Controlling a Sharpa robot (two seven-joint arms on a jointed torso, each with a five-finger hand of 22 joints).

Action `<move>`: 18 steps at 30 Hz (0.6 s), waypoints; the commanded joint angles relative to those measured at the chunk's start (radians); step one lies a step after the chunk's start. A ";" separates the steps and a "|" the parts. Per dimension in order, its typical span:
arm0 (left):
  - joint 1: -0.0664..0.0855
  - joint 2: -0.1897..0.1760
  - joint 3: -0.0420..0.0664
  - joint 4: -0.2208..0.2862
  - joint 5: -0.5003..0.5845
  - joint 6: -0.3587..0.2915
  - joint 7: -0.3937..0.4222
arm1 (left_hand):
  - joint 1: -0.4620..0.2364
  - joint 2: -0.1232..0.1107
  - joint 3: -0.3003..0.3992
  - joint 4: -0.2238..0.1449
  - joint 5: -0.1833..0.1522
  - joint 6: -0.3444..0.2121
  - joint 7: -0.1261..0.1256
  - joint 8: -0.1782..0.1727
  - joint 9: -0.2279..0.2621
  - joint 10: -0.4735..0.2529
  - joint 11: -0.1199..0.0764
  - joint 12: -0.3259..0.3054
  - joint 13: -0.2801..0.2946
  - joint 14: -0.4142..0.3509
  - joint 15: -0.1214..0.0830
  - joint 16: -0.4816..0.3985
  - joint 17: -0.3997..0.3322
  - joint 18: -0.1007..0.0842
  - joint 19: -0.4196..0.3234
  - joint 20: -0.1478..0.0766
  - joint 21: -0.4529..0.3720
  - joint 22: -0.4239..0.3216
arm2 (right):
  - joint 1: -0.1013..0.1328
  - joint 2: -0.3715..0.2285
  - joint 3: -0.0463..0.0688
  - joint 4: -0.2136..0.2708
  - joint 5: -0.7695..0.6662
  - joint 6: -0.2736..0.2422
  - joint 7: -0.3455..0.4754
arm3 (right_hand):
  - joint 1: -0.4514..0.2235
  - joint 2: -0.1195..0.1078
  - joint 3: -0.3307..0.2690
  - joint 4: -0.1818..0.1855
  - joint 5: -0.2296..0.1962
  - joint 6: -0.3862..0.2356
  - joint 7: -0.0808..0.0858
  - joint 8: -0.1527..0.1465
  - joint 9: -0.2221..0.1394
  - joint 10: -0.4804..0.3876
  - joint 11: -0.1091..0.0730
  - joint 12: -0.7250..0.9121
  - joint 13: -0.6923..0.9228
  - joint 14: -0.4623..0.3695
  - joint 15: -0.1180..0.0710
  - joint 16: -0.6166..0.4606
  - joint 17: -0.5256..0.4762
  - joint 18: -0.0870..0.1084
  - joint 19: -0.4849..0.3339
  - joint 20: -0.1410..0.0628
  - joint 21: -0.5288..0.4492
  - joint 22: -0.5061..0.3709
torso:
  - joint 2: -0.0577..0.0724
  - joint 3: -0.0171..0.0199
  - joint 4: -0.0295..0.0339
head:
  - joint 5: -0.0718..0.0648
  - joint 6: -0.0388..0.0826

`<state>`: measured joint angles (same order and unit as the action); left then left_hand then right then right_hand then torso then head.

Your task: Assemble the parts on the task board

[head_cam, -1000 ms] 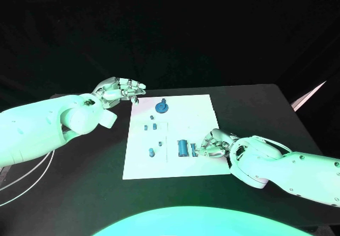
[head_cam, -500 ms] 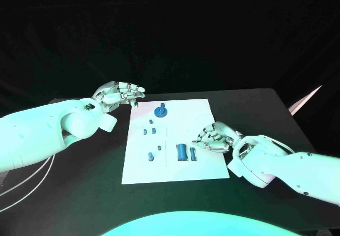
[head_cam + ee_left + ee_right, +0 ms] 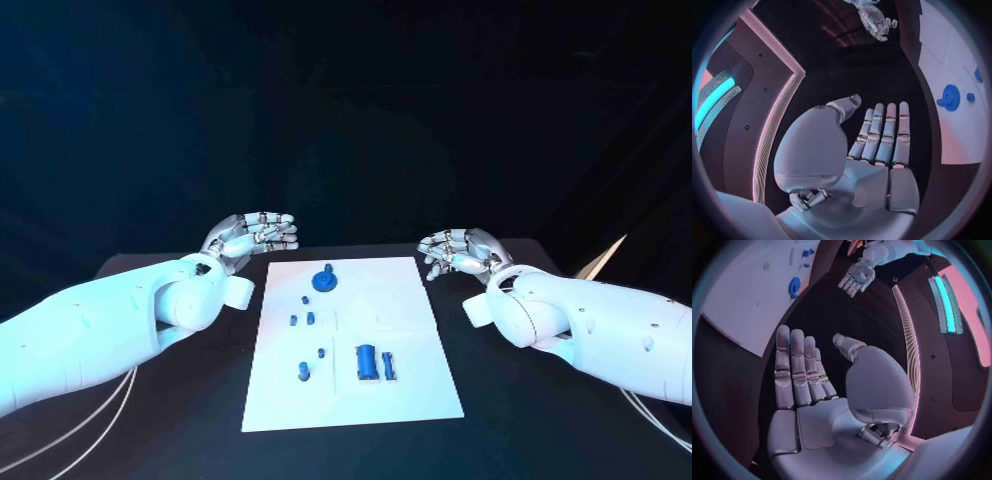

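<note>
The white task board lies in the middle of the black table. On it are a round blue part near the far edge, several small blue pieces such as one at mid-board, and a thick blue cylinder beside a thin one. My left hand hovers off the board's far left corner, my right hand off its far right corner. Both hold nothing. In the wrist views the left hand and the right hand have straight, extended fingers. The round part shows in both wrist views.
Black table surface surrounds the board on all sides. A pale pointed object sits at the table's far right edge. White cables hang by my left arm.
My right hand has left the spot beside the blue cylinders, moved to the board's far right corner and spread its fingers. The left hand stays near the far left corner. The camera has shifted.
</note>
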<state>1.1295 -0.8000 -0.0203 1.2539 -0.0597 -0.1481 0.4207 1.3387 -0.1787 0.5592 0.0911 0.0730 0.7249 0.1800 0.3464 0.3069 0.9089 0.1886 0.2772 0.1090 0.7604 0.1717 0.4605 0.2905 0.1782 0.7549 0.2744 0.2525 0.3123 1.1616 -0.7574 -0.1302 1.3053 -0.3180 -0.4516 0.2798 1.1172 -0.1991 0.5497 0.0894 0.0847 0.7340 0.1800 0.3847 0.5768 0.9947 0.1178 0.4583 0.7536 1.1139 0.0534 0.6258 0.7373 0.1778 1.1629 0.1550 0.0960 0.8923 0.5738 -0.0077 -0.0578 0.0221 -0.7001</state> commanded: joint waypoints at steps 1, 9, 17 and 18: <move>-0.004 0.023 0.001 -0.032 0.031 -0.020 0.027 | 0.003 -0.005 -0.032 0.023 0.002 -0.025 -0.009 0.007 -0.023 -0.013 0.011 -0.040 -0.028 -0.033 0.005 -0.076 -0.027 -0.007 -0.029 0.014 -0.070 -0.049 | 0.003 0.030 0.004 -0.068 0.063 0.040 0.048 | 0.036 0.006 0.060 -0.016 -0.003 0.005 0.015 -0.035 -0.031 -0.086 0.016 -0.086 -0.098 -0.093 0.022 -0.121 -0.058 -0.001 -0.103 0.018 -0.036 -0.082 | -0.019 -0.0019 0.0019 | 0.003 0.043; -0.010 0.060 0.001 -0.082 0.053 -0.038 0.044 | -0.420 0.179 -0.559 -0.091 -0.073 -0.725 -0.180 -0.346 -0.307 -0.909 -0.189 -0.277 -0.109 -0.760 -0.172 -0.461 -0.290 -0.178 -0.755 -0.274 -0.252 -0.312 | 0.003 0.073 0.013 -0.153 0.114 0.070 0.084 | -0.336 0.199 -0.550 -0.089 -0.085 -0.734 -0.180 -0.385 -0.577 -0.995 -0.118 -0.458 -0.754 -1.114 -0.053 -0.626 -0.737 -0.178 -1.163 -0.155 -0.096 -0.892 | -0.019 -0.0001 0.0065 | 0.007 0.056; -0.023 0.053 0.005 -0.008 0.054 -0.146 0.054 | -1.339 0.179 -0.559 -0.091 -0.073 -0.725 -0.180 -0.346 -0.307 -0.909 -0.189 -0.277 -0.109 -0.760 -0.172 -0.461 -0.290 -0.178 -0.755 -0.274 -0.252 -0.312 | -0.027 0.048 0.043 -0.045 0.167 -0.030 0.124 | -1.117 0.199 -0.550 -0.089 -0.085 -0.734 -0.180 -0.385 -0.577 -0.995 -0.118 -0.458 -0.754 -1.114 -0.053 -0.626 -0.737 -0.178 -1.163 -0.155 -0.096 -0.892 | -0.028 0.0064 0.0497 | -0.018 0.093; -0.026 0.051 0.005 0.007 0.054 -0.168 0.056 | -1.339 0.179 -0.559 -0.091 -0.073 -0.725 -0.180 -0.346 -0.307 -0.909 -0.189 -0.277 -0.109 -0.760 -0.172 -0.461 -0.290 -0.178 -0.755 -0.274 -0.252 -0.312 | -0.033 0.043 0.049 -0.023 0.177 -0.051 0.133 | -1.117 0.199 -0.550 -0.089 -0.085 -0.734 -0.180 -0.385 -0.577 -0.995 -0.118 -0.458 -0.754 -1.114 -0.053 -0.626 -0.737 -0.178 -1.163 -0.155 -0.096 -0.892 | -0.029 0.0070 0.0532 | -0.019 0.096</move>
<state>1.1049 -0.7486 -0.0164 1.2492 -0.0054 -0.2971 0.4712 0.5892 -0.0178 0.1276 0.0187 0.0252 0.1143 0.0311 0.0549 0.0454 0.1455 0.0351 0.0335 0.0195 0.1024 0.0268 0.0474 0.0390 0.0377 0.1082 0.0462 0.0324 0.0391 1.1322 -0.7128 -0.0809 1.2671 -0.1511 -0.4844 0.3995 0.3390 -0.0224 0.1268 0.0196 0.0205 0.1188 0.0327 0.0476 0.0676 0.1683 0.0301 0.0392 0.0494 0.1539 0.0197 0.0446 0.0752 0.0518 0.1722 0.0403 0.0193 0.0662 0.5489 -0.0035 -0.0238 0.0098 -0.6146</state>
